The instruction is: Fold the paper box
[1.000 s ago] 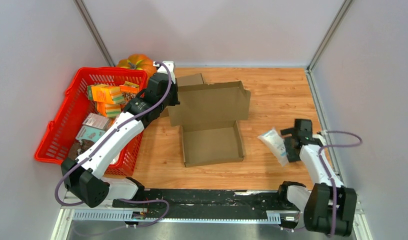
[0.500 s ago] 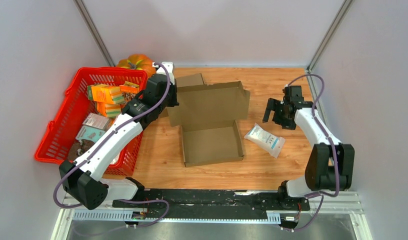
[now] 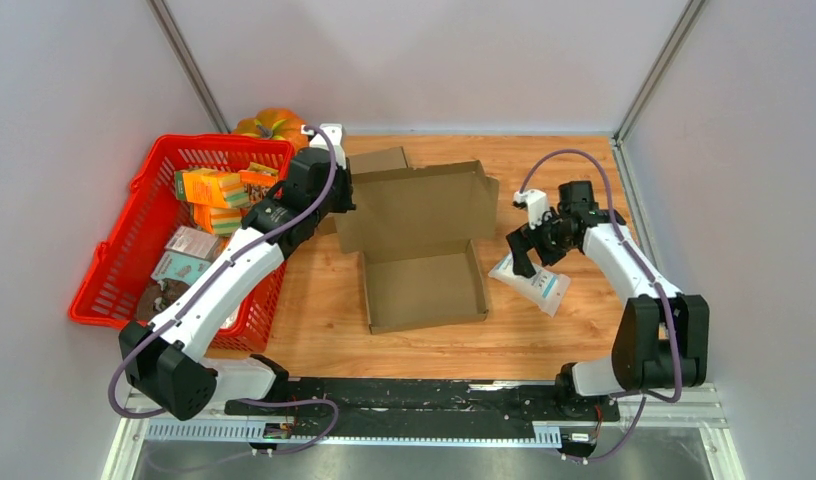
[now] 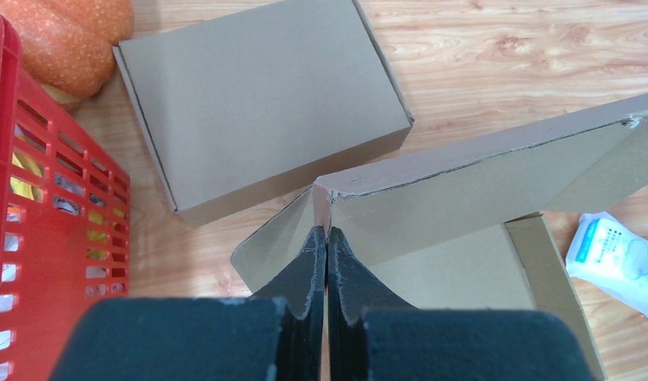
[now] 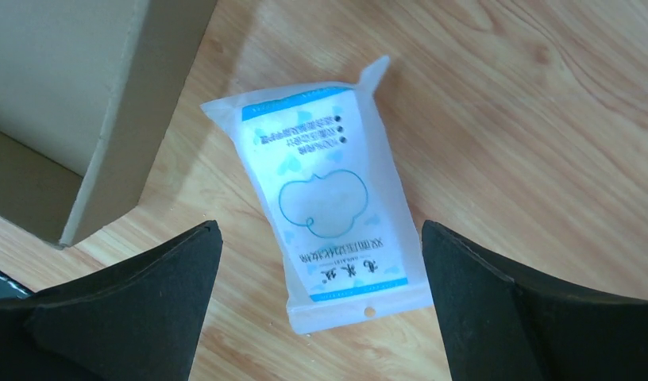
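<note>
The paper box (image 3: pixel 424 290) lies open on the surface (image 3: pixel 544 330), its lid standing up. The left fingers (image 4: pixel 313 266) are clamped on the lid's left corner. Right of the box, the right fingers (image 5: pixel 146 286) stand wide apart above a white pouch (image 5: pixel 329 206).

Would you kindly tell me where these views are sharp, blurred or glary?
Top external: even light, sharp, only soft shadows beside the paper box. Left wrist: cardboard edge crisp, the dark jaws near the lens soft. Right wrist: print on the white packet slightly blurred, jaws nearly black.
</note>
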`<action>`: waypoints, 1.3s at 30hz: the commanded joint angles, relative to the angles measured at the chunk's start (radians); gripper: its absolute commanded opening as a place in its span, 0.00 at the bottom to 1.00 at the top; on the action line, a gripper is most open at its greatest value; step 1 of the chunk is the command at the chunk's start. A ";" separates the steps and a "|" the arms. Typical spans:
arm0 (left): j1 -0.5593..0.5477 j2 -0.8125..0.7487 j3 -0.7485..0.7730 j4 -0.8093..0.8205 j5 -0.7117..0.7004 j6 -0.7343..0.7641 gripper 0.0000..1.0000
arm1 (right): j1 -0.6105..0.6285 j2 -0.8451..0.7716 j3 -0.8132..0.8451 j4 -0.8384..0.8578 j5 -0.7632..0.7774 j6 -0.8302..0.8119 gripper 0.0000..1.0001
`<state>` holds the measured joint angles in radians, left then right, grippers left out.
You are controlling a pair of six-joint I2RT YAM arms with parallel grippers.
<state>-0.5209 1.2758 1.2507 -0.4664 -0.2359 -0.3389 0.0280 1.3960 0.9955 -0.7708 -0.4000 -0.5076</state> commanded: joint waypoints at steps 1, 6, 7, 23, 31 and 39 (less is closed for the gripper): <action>0.015 -0.023 -0.023 0.037 0.075 -0.034 0.00 | 0.066 0.066 0.058 0.022 0.069 -0.163 1.00; 0.024 -0.016 -0.014 0.032 0.101 -0.037 0.00 | 0.082 0.138 0.057 0.025 0.076 -0.186 1.00; 0.027 -0.018 -0.014 0.031 0.101 -0.034 0.00 | 0.084 0.143 0.048 0.036 0.091 -0.187 1.00; 0.028 -0.013 -0.016 0.035 0.106 -0.015 0.00 | 0.154 0.155 -0.046 0.126 0.133 -0.210 1.00; 0.030 -0.003 -0.016 0.034 0.107 -0.017 0.00 | 0.177 0.204 -0.047 0.148 0.179 -0.186 0.95; 0.033 -0.003 -0.017 0.035 0.103 -0.011 0.00 | 0.187 0.149 -0.021 0.146 0.269 -0.129 0.66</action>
<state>-0.4946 1.2751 1.2369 -0.4454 -0.1524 -0.3565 0.2089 1.6077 0.9489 -0.6479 -0.1917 -0.6788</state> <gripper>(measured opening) 0.008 0.724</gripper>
